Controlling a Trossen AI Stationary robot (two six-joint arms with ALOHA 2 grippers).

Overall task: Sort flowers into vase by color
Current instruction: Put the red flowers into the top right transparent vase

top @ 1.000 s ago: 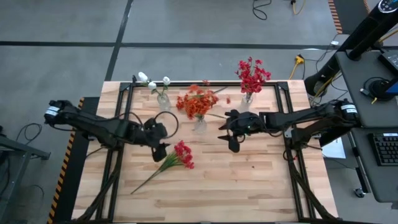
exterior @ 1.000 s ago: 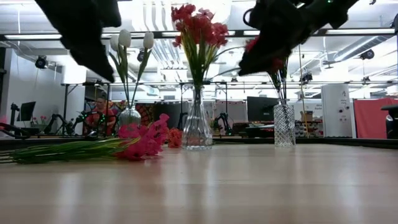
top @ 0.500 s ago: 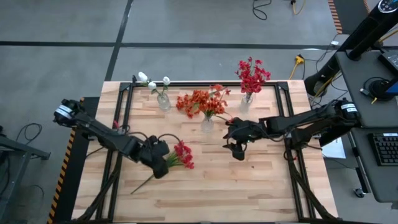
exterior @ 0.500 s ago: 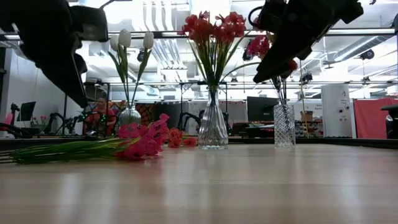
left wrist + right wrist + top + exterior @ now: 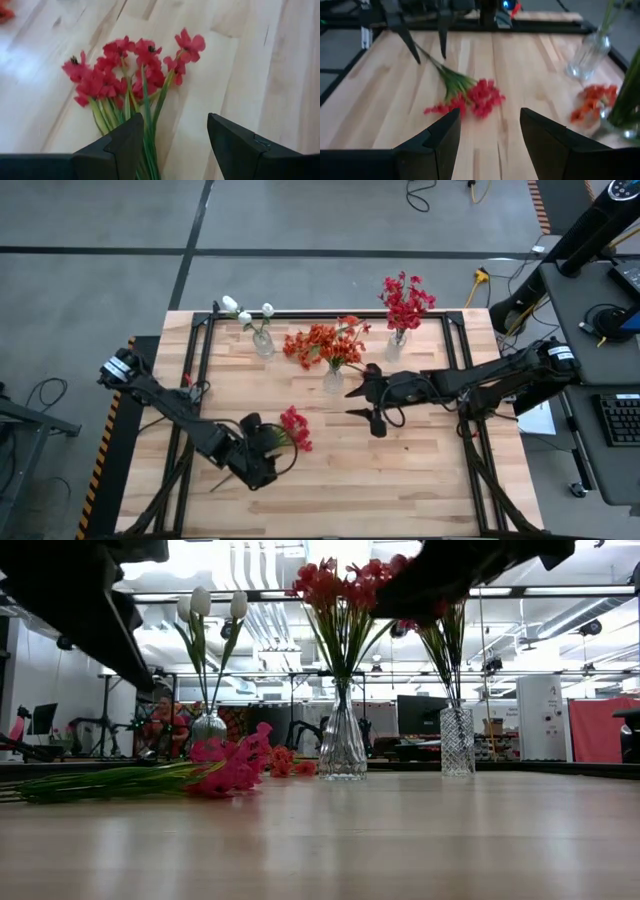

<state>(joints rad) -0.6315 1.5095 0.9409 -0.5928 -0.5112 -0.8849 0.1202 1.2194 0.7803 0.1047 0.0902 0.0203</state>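
A crimson-red spray (image 5: 294, 428) lies flat on the table, its green stem running toward the near-left; it also shows as the red spray (image 5: 228, 766) in the low view. My left gripper (image 5: 268, 446) is open low over that stem, just behind the blooms (image 5: 134, 65), with a finger on either side of the stems (image 5: 146, 150). My right gripper (image 5: 358, 402) is open beside the middle vase (image 5: 333, 380), which holds orange blooms, and faces the red spray (image 5: 470, 97). A white-flower vase (image 5: 262, 342) and a red-flower vase (image 5: 397, 346) stand farther back.
Three glass vases stand in a row along the far half of the table: white at the left, orange in the middle, red at the right. Black frame rails (image 5: 196, 370) run along both sides. Bare wood (image 5: 400, 480) lies toward the near-right.
My left gripper has moved toward the near edge and come down over the red spray's stem. The orange vase has shifted a little toward the right. My right gripper has stayed beside that vase and turned toward the red spray.
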